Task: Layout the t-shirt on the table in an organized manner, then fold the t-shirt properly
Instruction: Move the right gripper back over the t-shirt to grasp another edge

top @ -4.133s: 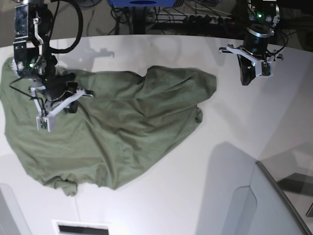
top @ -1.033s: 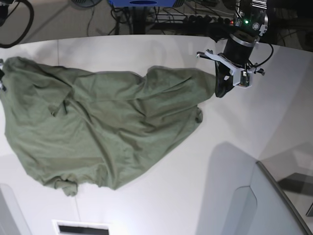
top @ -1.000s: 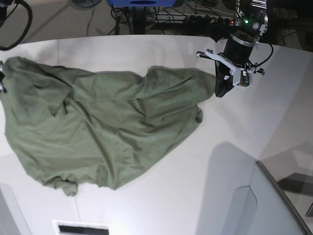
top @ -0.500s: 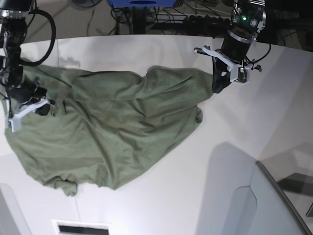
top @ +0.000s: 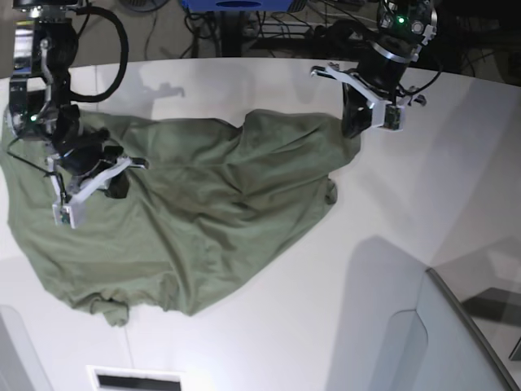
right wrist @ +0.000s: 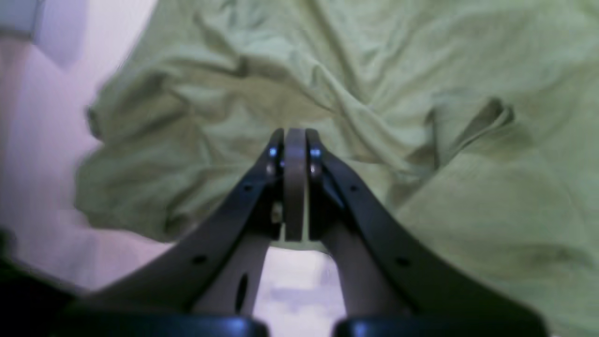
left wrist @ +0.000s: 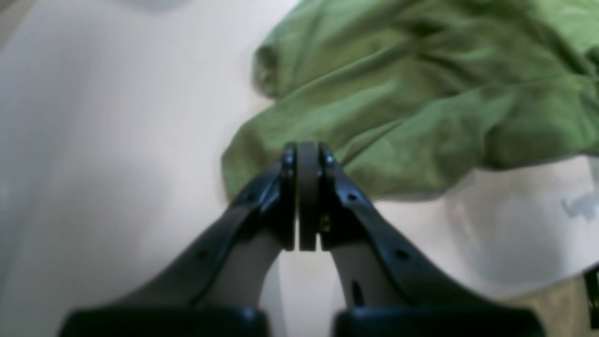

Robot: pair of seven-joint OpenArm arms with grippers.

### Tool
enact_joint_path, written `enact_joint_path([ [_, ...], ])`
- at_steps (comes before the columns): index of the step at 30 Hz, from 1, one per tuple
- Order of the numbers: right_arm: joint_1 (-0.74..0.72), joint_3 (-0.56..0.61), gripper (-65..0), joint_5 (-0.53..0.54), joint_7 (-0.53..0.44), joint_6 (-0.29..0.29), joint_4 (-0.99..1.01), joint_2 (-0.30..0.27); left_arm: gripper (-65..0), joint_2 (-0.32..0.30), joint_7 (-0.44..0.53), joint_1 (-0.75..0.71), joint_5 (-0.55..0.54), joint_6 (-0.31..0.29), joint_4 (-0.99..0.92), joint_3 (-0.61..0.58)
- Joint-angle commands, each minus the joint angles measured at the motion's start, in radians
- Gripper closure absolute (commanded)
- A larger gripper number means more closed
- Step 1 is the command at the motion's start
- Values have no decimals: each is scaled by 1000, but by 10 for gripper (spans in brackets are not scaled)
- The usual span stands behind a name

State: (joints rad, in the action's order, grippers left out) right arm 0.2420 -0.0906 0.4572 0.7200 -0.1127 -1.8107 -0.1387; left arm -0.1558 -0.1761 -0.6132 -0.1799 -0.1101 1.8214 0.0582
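Base view: the t-shirt [top: 187,212] lies rumpled on the white table [top: 326,326]. Left pincer [top: 352,124] is closed and empty at the shirt's far edge. Right pincer [top: 114,186] is closed and empty over the cloth.

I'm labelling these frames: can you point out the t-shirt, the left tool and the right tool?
t-shirt [top: 203,220], base view, middle of the cloth.
left tool [left wrist: 306,161], left wrist view, closed tips.
right tool [right wrist: 295,140], right wrist view, closed tips.

Setting is reading as a robotics lab bench: white table [top: 269,326] with curved edge, two arms working over it, cable bundles [top: 301,32] trailing along the dark floor behind, grey translucent panel [top: 456,342] standing at the near corner.
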Motion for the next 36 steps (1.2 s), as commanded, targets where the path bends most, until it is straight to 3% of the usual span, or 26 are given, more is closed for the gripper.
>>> enact_joint_path([
  [1,12,12,0,-38,-30,-2,-41,-9,0,-14,23,-7,3,6,18,7],
  [4,47,47,0,-234,-44,-2,-88,3,0,-15,25,-15,1,6,16,9],
  [6,50,30,0,-289,-44,-2,-87,30,0,-15,25,-12,-5,6,16,9],
  [8,50,-34,0,-278,-47,-8,-85,61,0,-12,26,-7,-5,5,18,-2],
  [11,52,-160,0,-174,-49,-26,-85,89,0,-9,26,6,-5,3,48,-7],
  [14,52,-263,0,-39,-46,-112,-85,89,0,-11,26,8,-5,3,84,-4],
  [16,52,-289,0,-7,-46,-140,-85,92,0,-12,26,3,-5,3,105,1],
  [29,52,-266,0,-11,-47,-135,-85,95,0,-44,26,-4,-5,2,107,-7],
  [36,56,-160,0,-228,-43,-134,-87,96,0,-43,26,31,4,2,108,-57],
])
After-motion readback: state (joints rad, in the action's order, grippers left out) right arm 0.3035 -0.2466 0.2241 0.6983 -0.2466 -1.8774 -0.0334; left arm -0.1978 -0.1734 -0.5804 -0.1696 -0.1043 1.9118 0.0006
